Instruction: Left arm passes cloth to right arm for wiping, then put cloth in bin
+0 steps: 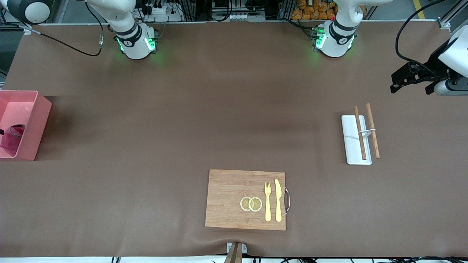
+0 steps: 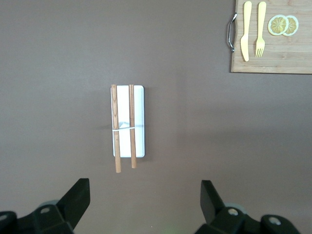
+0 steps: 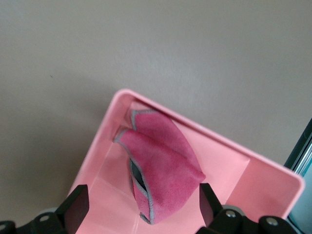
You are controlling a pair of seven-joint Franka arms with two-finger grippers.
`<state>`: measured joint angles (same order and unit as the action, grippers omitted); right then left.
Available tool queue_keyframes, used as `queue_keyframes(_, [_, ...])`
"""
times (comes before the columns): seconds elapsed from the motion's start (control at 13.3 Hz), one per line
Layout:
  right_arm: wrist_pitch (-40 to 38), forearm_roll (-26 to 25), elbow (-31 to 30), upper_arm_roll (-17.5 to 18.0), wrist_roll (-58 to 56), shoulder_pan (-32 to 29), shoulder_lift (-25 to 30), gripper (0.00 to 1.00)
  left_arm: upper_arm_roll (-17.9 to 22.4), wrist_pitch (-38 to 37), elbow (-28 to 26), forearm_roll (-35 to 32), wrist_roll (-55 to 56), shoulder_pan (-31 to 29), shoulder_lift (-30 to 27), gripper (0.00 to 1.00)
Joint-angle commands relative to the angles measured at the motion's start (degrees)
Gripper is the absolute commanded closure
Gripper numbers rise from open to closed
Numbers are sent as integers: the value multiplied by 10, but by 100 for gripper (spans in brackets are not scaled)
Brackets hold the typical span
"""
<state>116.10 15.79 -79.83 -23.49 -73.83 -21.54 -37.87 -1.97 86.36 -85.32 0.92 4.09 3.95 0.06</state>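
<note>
The light pink bin [image 1: 40, 117] stands at the right arm's end of the table. The magenta-red cloth [image 1: 12, 140] lies crumpled inside it, leaning on a wall. In the right wrist view the cloth [image 3: 163, 161] sits in the bin [image 3: 219, 139] below my right gripper [image 3: 141, 195]. That gripper is open over the bin, with its fingers wide apart on either side of the cloth and not touching it. My left gripper [image 1: 394, 84] is open and empty in the air at the left arm's end of the table. In the left wrist view my left gripper [image 2: 145, 192] is over bare table.
A wooden board [image 1: 234, 197] with a yellow fork [image 1: 267, 201], a knife [image 1: 278, 199] and lemon slices [image 1: 251, 204] lies near the front camera's edge. A flat white tray [image 1: 351, 146] with two wooden chopsticks [image 1: 360, 133] lies toward the left arm's end, also in the left wrist view [image 2: 139, 122].
</note>
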Motion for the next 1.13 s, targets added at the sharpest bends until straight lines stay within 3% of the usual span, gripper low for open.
queue_keyframes(0.0, [-31, 4, 42, 6, -5, 19, 11, 0, 3, 0, 1, -6, -2, 4, -3, 0])
queue_keyframes(0.38, [-97, -5, 52, 0, 54, 90, 45, 0, 0, 0, 1, -7, -5, 4, -4, 0])
queue_keyframes(0.68, [-169, -54, 46, 2, 214, 179, 89, 0, -4, 0, 2, -7, -2, 10, -5, 0])
queue_keyframes(0.9, [-237, -81, 31, 5, 415, 258, 136, 0, -3, 1, 1, -7, -2, 9, -6, 0])
queue_keyframes(1.05, [-252, -81, -34, 40, 519, 263, 202, 0, -3, 1, 1, -10, 1, 9, -5, 0])
